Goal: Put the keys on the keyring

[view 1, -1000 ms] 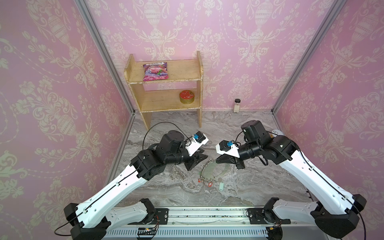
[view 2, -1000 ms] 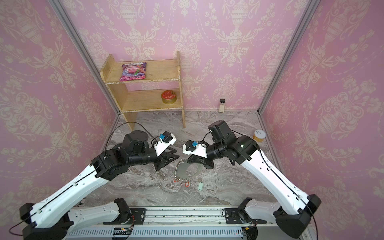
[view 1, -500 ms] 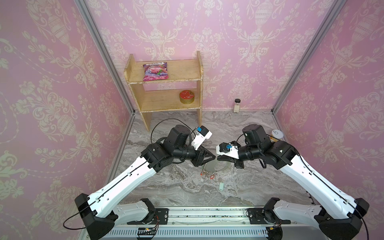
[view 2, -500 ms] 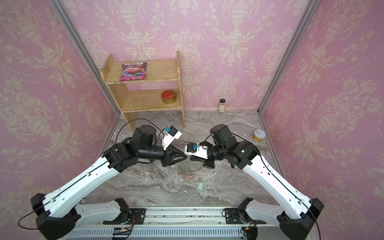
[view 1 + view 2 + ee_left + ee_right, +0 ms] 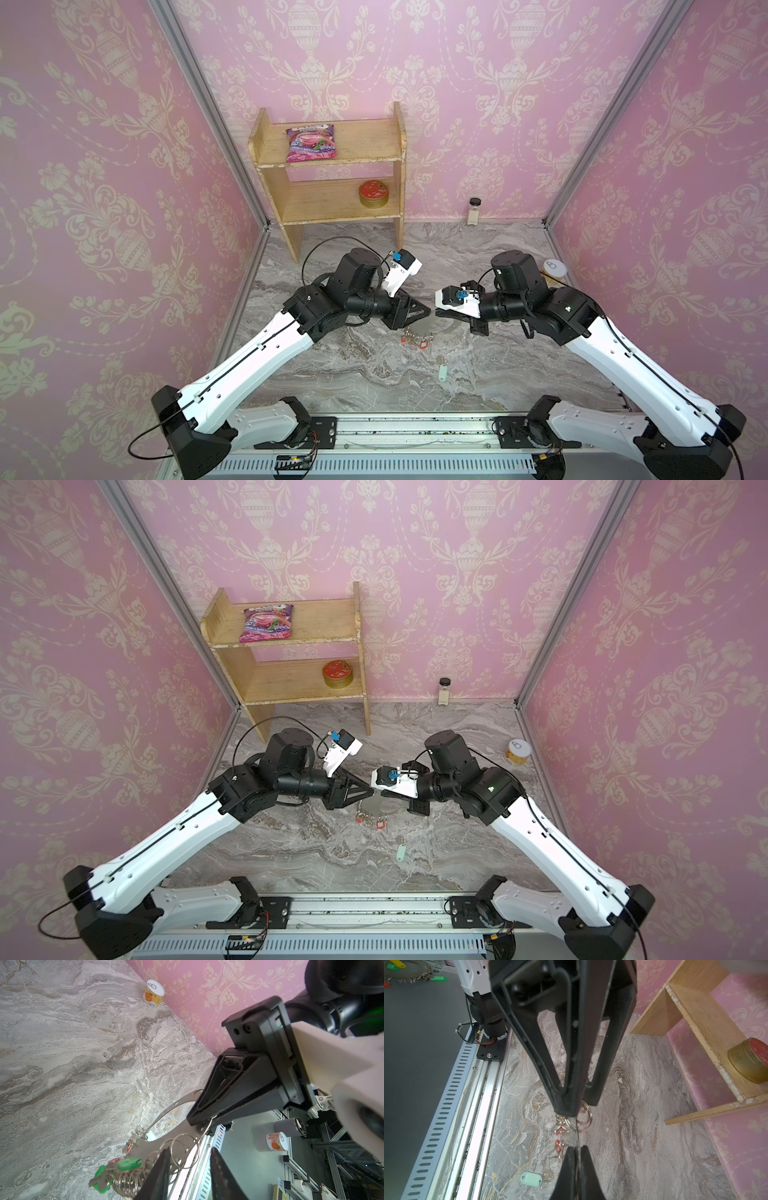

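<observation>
Guessing the step here is getting a second hold on the keyring (image 5: 176,1134) so one of its loops can be worked open. The right gripper (image 5: 195,1122) is clamped on the hoop's flat rim and holds it up on edge over the middle of the tabletop (image 5: 332,374). I can't tell if its low side touches the marble. The left gripper (image 5: 188,1153) has its jaws part open with nothing pinched, and the small silver loops (image 5: 182,1145) sit right at its tips. I'd line up on one free loop and close gently, because they overlap and two could get caught. The keys (image 5: 531,1178), the mint-tag bunch, lie loose toward the front edge, apart from the hoop, so one gripper has to let go to fetch them.

Around it: a wooden shelf (image 5: 328,212) in the back left corner with a candy bag (image 5: 311,143) and a red-lidded tin (image 5: 374,193), a can (image 5: 555,270) by the right edge, and a little jar (image 5: 474,210) at the back edge. All are well clear. The only nuisance is the red-tagged keys (image 5: 423,343) dangling under the hoop, between it and the mint bunch.
</observation>
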`<action>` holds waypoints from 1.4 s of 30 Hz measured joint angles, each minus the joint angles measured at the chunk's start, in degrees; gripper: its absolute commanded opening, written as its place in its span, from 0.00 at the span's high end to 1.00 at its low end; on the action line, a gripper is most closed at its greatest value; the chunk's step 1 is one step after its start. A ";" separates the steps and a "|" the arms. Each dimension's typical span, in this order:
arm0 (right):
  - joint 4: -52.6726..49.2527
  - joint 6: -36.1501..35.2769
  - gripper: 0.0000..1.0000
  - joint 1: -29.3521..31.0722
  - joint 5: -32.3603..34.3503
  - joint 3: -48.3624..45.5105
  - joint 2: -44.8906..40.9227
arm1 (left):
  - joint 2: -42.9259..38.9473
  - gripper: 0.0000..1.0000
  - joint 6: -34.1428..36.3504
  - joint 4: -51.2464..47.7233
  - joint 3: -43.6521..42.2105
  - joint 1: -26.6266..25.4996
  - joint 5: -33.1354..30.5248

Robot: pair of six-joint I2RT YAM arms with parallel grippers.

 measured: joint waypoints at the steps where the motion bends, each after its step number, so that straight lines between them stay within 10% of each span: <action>1: -0.02 0.00 1.00 0.00 0.00 0.00 0.00 | 0.02 0.66 0.00 0.00 0.00 0.00 0.00; 29: -0.02 -0.94 1.00 0.04 0.31 0.00 0.00 | 0.74 0.80 0.57 -1.57 0.44 0.00 0.15; 42: 3.87 3.06 1.00 0.04 6.69 -0.11 0.48 | -13.03 0.74 -0.46 2.49 -6.45 -1.07 -18.03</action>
